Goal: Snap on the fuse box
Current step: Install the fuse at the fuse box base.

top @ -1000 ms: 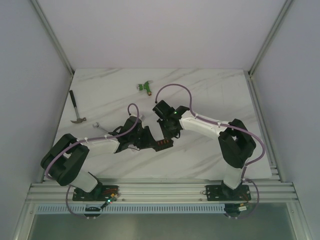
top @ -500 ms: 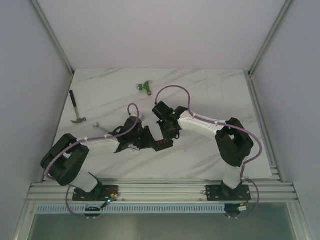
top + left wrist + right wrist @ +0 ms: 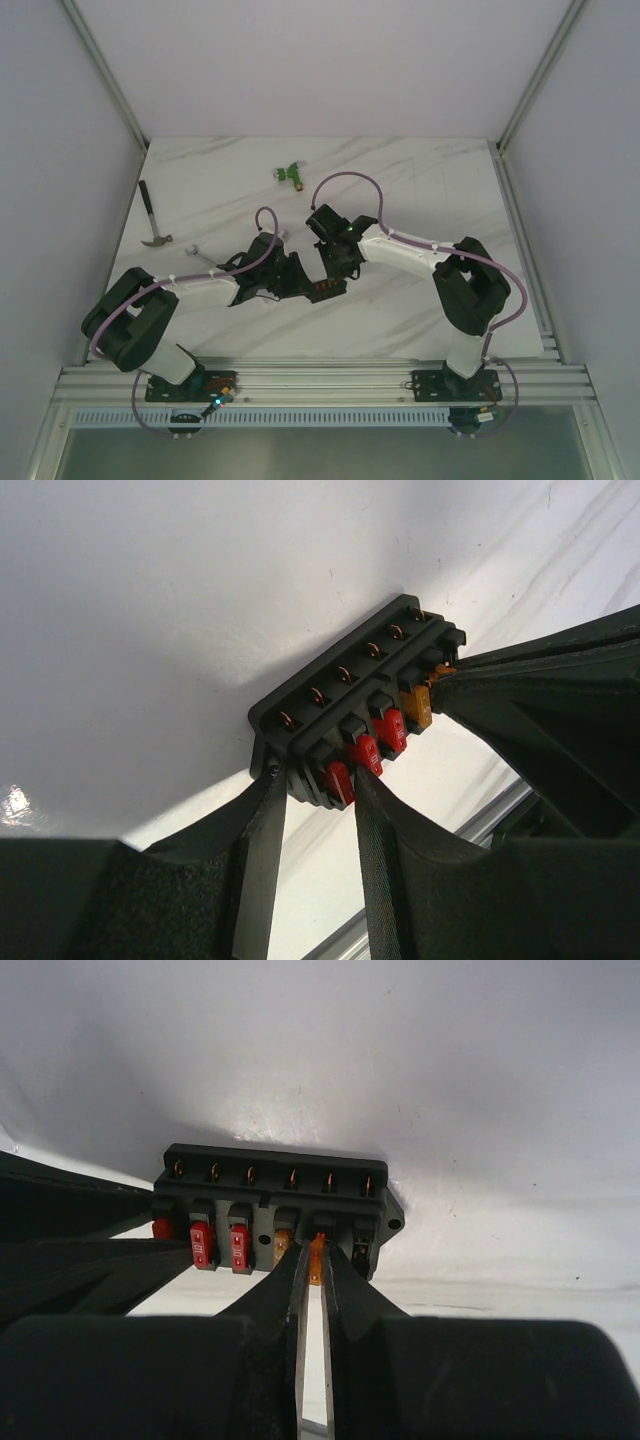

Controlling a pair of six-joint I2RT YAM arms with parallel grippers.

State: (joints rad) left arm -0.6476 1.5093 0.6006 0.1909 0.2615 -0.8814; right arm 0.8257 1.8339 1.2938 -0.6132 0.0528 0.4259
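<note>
The fuse box (image 3: 326, 289) is a black block lying on the white table between both arms. In the left wrist view it (image 3: 345, 685) shows red fuses and one orange one in a row. My left gripper (image 3: 315, 780) is shut on its near end, one finger on each side. In the right wrist view the fuse box (image 3: 270, 1182) faces me with several filled slots. My right gripper (image 3: 315, 1252) is shut on a small orange fuse (image 3: 317, 1256) sitting at the fifth slot. The slot at the right end looks empty. In the top view the left gripper (image 3: 300, 284) and the right gripper (image 3: 335, 274) meet over the box.
A green T-shaped connector (image 3: 291, 174) lies at the back centre. A hammer (image 3: 152, 224) lies at the left edge, with a small pale piece (image 3: 197, 252) near the left arm. An aluminium rail (image 3: 320, 378) runs along the near edge. Walls enclose three sides.
The right arm has lowered slightly, its gripper staying at the fuse box. The left arm and the box have not visibly moved.
</note>
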